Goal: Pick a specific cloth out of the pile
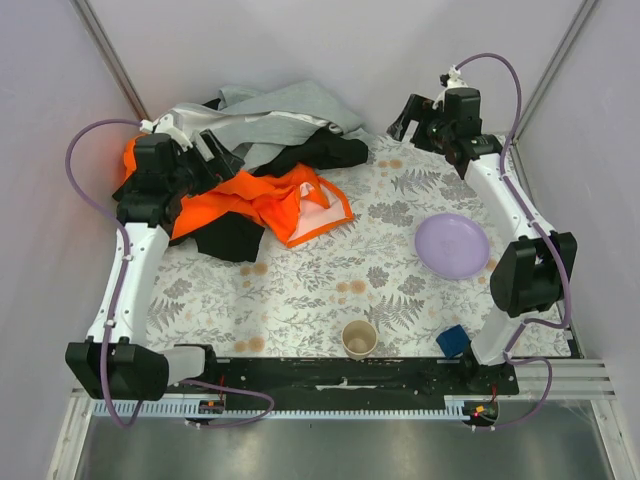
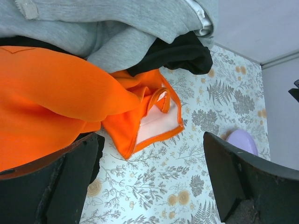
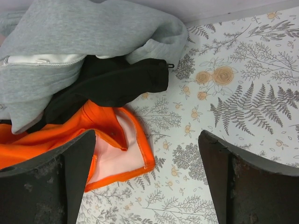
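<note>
No yellow-green cloth shows in any view; it is hidden or out of view. The pile [image 1: 262, 160] lies at the far left: a grey garment [image 1: 290, 105] on top at the back, a black one [image 1: 325, 150] under it, a bright orange one with white lining [image 1: 255, 200] in front. My left gripper [image 1: 228, 155] hovers over the pile's left part, open and empty; in the left wrist view [image 2: 148, 156] the orange garment [image 2: 56, 93] lies just beyond its fingers. My right gripper [image 1: 403, 122] is open and empty, off the pile's right edge, seen over the orange corner [image 3: 117, 158].
A purple plate [image 1: 452, 245] sits at the right on the floral tablecloth [image 1: 330, 280]. A paper cup [image 1: 359, 338] and a small blue object [image 1: 452, 340] stand near the front edge. Walls close in behind the pile and at both sides.
</note>
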`<state>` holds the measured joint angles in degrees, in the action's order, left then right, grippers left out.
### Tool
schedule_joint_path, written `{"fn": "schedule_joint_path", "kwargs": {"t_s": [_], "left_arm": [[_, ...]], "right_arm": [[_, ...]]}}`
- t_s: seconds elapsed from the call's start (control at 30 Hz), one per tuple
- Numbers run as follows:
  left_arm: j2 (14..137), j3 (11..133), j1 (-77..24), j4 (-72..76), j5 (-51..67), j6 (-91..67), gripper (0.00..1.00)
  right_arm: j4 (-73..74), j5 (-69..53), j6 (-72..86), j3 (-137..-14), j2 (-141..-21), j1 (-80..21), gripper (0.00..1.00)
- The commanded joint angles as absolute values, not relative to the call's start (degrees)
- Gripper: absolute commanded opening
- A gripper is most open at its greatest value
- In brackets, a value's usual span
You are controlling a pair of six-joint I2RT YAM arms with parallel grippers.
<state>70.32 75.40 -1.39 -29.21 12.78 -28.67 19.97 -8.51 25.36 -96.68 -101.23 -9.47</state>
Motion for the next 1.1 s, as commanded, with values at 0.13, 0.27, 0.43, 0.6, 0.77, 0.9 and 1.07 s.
{"fn": "schedule_joint_path", "kwargs": {"t_s": [0.13,0.27,0.43,0.6,0.77,0.9,1.07], "left_arm": [[71.37,75.59,-0.62,-33.03,11.54,-30.04,0.99],[70.05,72.61,-0.18,-38.75,7.13,-36.37,0.99],[66.89,67.34,-0.09,-45.51,7.91,-34.72,1.00],[67.06,63.55,2.28,-54.75,11.77,-37.96,0.99],[70.03,58.54,2.81,-54.76,14.06,-40.69,0.99],[77.06,56.95,2.81,-51.69,12.14,-40.69,0.99],[84.45,59.06,2.73,-45.54,6.96,-40.17,1.00]], "right_arm": [[22.32,-11.51,24.17,-94.75,-100.20,-9.40,0.98],[22.67,-12.04,23.91,-91.77,-99.67,-9.58,0.98],[22.94,-12.39,23.12,-88.07,-99.32,-10.55,0.98],[22.94,-12.04,22.15,-84.56,-98.88,-11.25,0.98],[22.68,-12.30,22.15,-81.57,-98.18,-11.34,0.98],[22.24,-13.27,22.24,-80.07,-97.91,-11.34,0.98],[22.24,-13.27,21.71,-79.19,-96.68,-11.34,0.98]]}}
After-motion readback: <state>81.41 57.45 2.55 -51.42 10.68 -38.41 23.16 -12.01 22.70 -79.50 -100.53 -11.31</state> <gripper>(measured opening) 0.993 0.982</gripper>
